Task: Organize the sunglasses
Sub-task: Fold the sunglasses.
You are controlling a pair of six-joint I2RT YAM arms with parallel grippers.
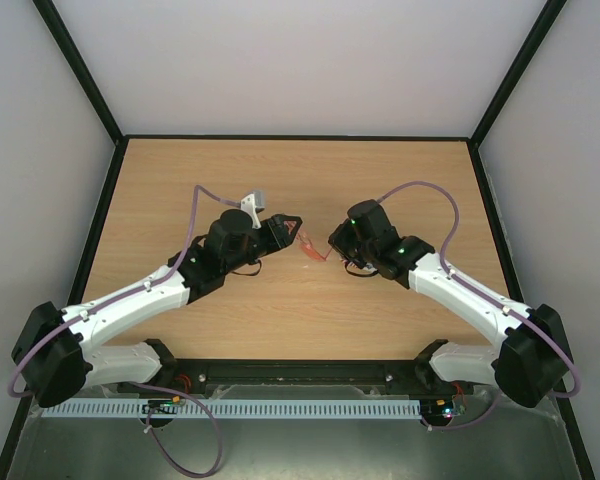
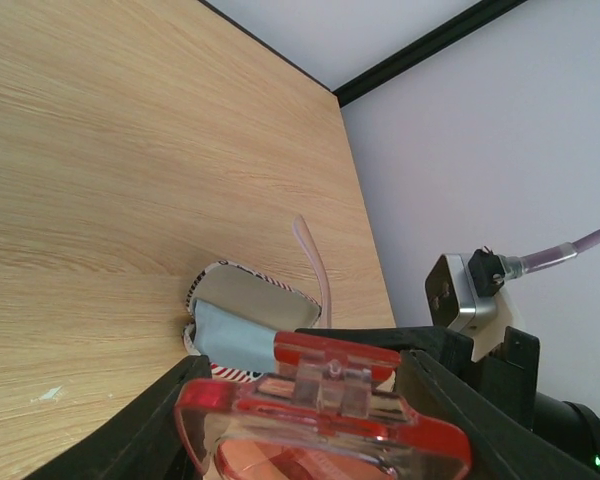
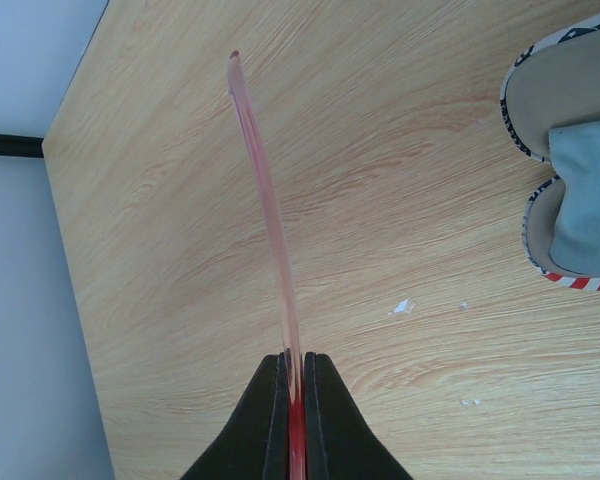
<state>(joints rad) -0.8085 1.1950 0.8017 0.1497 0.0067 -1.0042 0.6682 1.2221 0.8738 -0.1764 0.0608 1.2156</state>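
Note:
The sunglasses, with a translucent red-orange frame, hang above the middle of the table between both grippers. My left gripper is shut on the front frame, one finger at each end. My right gripper is shut on one slim temple arm, which sticks out past its fingertips. The oval flag-patterned case lies open on the table below, with the light blue cloth in it. Case and cloth also show at the right of the right wrist view.
The wooden table has black edge rails and pale walls on three sides. Small white specks lie on the wood near the case. The right arm's wrist camera sits close beyond the sunglasses.

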